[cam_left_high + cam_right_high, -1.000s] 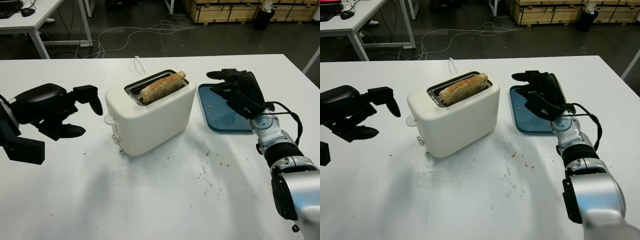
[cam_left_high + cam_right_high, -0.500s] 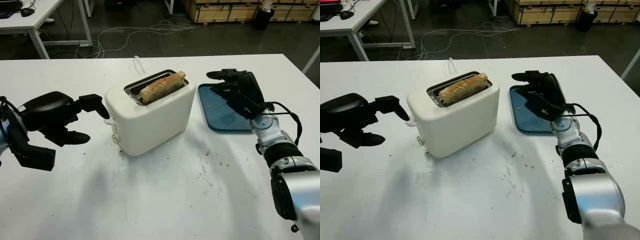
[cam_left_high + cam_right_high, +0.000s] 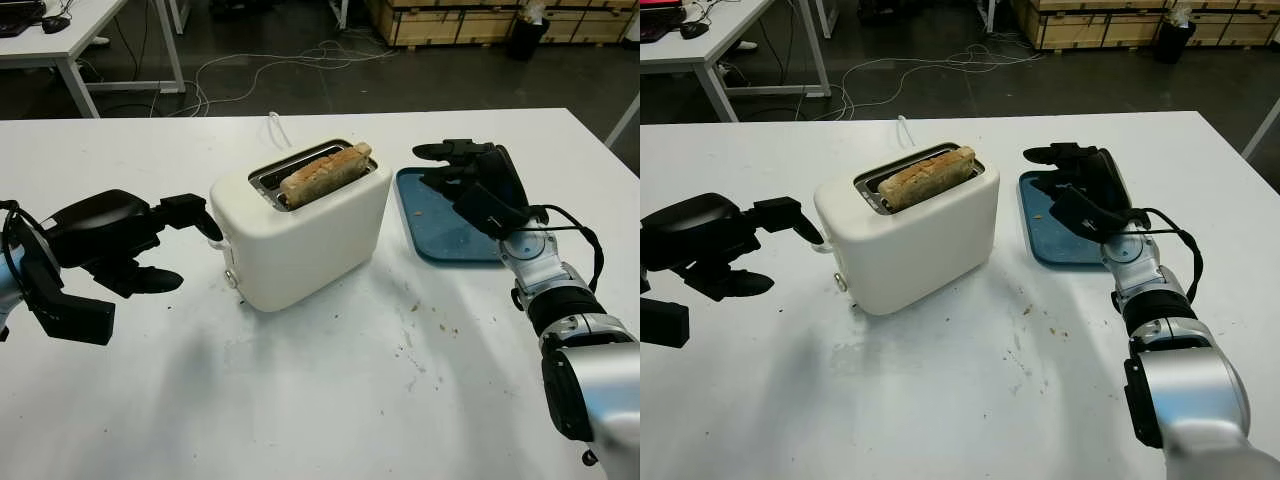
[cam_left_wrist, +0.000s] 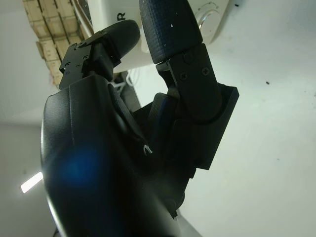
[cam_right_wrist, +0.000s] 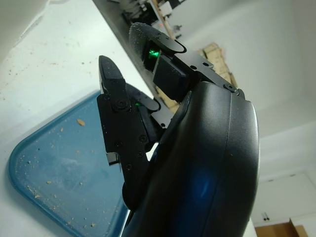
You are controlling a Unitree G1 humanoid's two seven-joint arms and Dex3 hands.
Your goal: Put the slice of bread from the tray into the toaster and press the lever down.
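Left hand (image 3: 150,235) empty at middle left beside toaster (image 3: 300,225) lever (image 3: 217,238); bread (image 3: 325,173) already in, so push lever straight down, gently.

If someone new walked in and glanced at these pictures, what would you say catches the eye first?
The white toaster at the middle of the table, with a slice of bread standing up out of its slot. Next, the left robot hand, open, its fingertip right at the toaster's lever end. On the other side, the right robot hand hovers open over a blue tray that holds crumbs.
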